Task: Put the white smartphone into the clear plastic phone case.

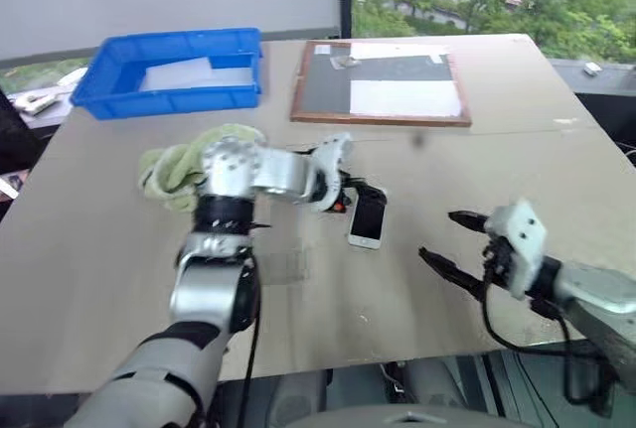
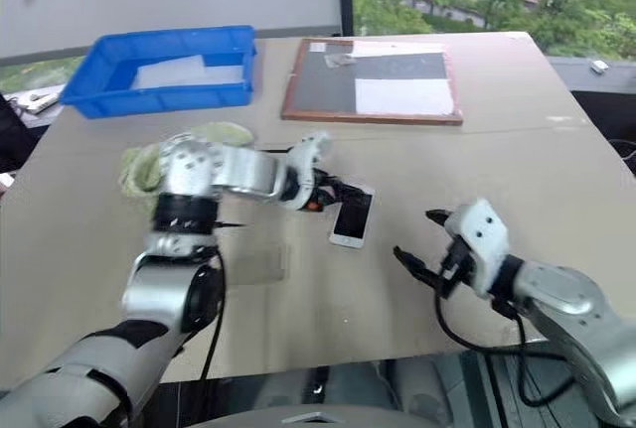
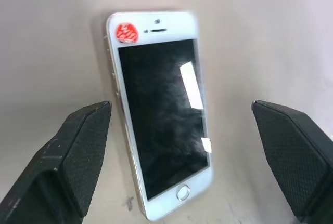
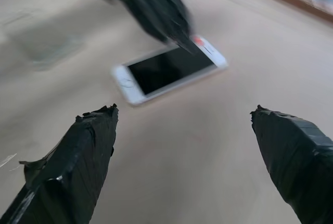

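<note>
Lying flat and face-up on the tabletop [image 1: 467, 130], near the middle: the white smartphone [image 1: 367, 219], dark screen up, a red sticker by its far end, nothing gripping it. Hovering just at its far-left end, the left pincer [image 1: 348, 193], fingers [image 3: 78, 156] spread wide on either side of the phone in the wrist view and not touching it, probably lining up for a pick or having just let go. Reaching in from the near right, well apart from the phone, the right pincer [image 1: 447, 239], also spread wide and empty, aiming toward the phone as if readying to help. Resting faintly visible on the tabletop to the near left of the phone, under the left forearm: the clear plastic phone case [image 2: 260, 261], empty and waiting, so the phone is not yet in it. Sitting around: a green cloth [image 1: 177, 172] to the left behind the left arm, a blue bin [image 1: 169, 72] at the far left holding a frosted white sheet, and a framed dark board [image 1: 383, 82] at the far centre. Crossing over the case, the left arm itself looks like the likeliest obstruction to a clean placement.
</note>
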{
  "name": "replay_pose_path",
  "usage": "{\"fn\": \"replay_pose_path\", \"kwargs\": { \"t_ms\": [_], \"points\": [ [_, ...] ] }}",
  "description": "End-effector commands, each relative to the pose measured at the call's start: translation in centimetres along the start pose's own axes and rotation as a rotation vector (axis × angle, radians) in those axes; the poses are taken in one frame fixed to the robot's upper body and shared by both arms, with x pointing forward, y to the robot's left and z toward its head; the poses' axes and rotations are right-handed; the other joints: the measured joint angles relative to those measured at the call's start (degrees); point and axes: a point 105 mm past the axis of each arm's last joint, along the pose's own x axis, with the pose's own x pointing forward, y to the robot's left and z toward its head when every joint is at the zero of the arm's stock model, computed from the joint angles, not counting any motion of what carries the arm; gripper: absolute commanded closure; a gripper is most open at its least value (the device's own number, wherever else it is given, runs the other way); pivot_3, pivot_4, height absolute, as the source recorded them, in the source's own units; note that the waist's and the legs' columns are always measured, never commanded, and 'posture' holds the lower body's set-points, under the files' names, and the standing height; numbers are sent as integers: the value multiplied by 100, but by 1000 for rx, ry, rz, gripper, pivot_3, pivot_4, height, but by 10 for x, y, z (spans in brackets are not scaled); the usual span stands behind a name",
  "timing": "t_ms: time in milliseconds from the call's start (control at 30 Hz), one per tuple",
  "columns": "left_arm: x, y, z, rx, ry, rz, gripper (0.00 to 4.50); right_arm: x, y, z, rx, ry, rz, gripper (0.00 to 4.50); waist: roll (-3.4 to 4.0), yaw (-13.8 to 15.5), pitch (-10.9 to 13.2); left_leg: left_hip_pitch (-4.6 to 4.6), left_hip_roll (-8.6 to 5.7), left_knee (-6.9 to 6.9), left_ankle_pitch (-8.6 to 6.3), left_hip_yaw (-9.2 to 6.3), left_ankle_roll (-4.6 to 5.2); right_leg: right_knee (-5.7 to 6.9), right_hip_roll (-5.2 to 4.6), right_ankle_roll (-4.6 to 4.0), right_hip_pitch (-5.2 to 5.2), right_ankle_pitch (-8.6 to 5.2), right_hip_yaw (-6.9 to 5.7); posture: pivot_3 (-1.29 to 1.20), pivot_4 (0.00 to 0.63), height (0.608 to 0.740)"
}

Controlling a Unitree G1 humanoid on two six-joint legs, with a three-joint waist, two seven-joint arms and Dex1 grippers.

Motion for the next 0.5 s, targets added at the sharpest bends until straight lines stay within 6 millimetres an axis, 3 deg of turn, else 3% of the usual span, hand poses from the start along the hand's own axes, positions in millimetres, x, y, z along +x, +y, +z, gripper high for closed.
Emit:
{"fn": "replay_pose_path", "kwargs": {
  "t_ms": [33,100,300,500],
  "points": [
    [-59,-26,26,115,-413,-297,64,29,4,9,22,-28,-9,0,0,-82,-1,3,1,-8,1,4,-1,-5,1,7,-1,4,3,0,150,740],
    [-88,-18,24,262,-559,-292,64,50,3,12,39,-24,-35,0,2,-165,0,23,6,-40,4,24,-7,-12,3,-1,-3,1,21,0,150,740],
    [-124,7,-15,720,-457,-331,64,88,2,25,87,-1,-61,0,8,-70,5,15,10,-57,-4,5,8,-20,13,-32,-8,-17,0,0,150,740],
    [-135,34,-45,881,-361,-350,64,101,12,27,157,30,-26,0,12,-52,7,9,15,-57,-5,5,11,-30,12,-30,-9,-18,-4,0,150,740]
  ]
}}
